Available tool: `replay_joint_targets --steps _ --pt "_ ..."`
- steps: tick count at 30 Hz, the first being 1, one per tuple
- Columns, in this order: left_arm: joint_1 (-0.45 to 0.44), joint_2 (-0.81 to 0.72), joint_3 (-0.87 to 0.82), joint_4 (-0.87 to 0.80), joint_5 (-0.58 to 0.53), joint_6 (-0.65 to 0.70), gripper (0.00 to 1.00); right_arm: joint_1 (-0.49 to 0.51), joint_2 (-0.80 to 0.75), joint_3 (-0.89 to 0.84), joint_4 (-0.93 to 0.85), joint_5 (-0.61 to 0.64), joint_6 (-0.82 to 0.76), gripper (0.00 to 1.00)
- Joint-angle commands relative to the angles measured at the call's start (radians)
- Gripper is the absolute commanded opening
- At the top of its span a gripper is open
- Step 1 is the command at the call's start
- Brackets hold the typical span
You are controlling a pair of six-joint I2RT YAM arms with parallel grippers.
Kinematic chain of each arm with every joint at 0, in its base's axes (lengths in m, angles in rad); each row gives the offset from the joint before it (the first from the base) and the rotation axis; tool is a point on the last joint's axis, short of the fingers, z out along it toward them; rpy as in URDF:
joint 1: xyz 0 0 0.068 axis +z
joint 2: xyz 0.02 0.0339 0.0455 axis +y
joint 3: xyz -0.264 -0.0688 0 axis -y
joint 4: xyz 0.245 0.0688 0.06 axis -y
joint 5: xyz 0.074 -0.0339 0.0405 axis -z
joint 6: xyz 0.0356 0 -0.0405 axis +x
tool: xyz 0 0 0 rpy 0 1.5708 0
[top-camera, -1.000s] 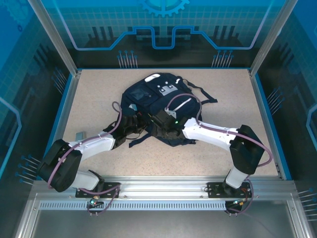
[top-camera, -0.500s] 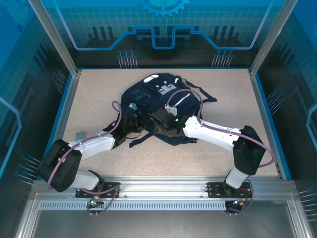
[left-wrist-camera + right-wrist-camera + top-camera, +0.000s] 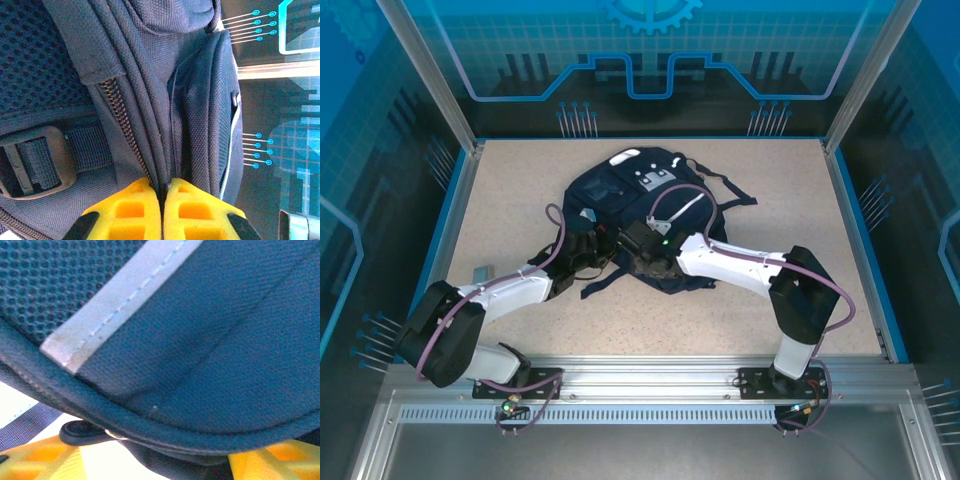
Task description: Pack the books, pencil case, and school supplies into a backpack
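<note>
Centrally, backpack [image 3: 610, 195] on speckled tabletop [image 3: 510, 190], blue walls [image 3: 650, 50]

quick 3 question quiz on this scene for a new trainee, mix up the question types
1. True or false: the left pincer is shut on a fold of the backpack.
2. The backpack lies on: A) the table, B) a chair, C) a shelf.
3. Fill in: the fingers of the right pincer stand ____, with the backpack's edge between them.
Key: 1 true; 2 A; 3 apart.
</note>
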Motion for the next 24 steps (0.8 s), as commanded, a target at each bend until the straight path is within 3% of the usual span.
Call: replay_joint_targets --steps 1,4,6,12,16,24 --pt "-0.008 -0.040 0.046 0.036 0.073 0.030 0.00 -0.003 -0.013 0.045 0.094 -0.003 -0.024 0.81" --pt "-0.009 -0.037 0.047 0.038 0.076 0.026 0.00 -0.006 -0.046 0.024 0.138 -0.004 -0.025 0.95" --pt "-0.007 -0.037 0.050 0.040 0.081 0.023 0.00 -0.012 -0.056 0.015 0.155 0.001 -0.009 0.96" --pt "-0.008 -0.040 0.052 0.039 0.085 0.023 0.00 -0.036 -0.044 0.016 0.116 0.049 0.109 0.85" --pt "-0.008 -0.043 0.046 0.040 0.085 0.020 0.00 -0.047 -0.053 0.009 0.100 0.071 0.185 0.84" --pt "-0.007 -0.051 0.047 0.030 0.076 0.024 0.00 -0.052 -0.101 -0.034 0.108 0.059 0.195 0.64"
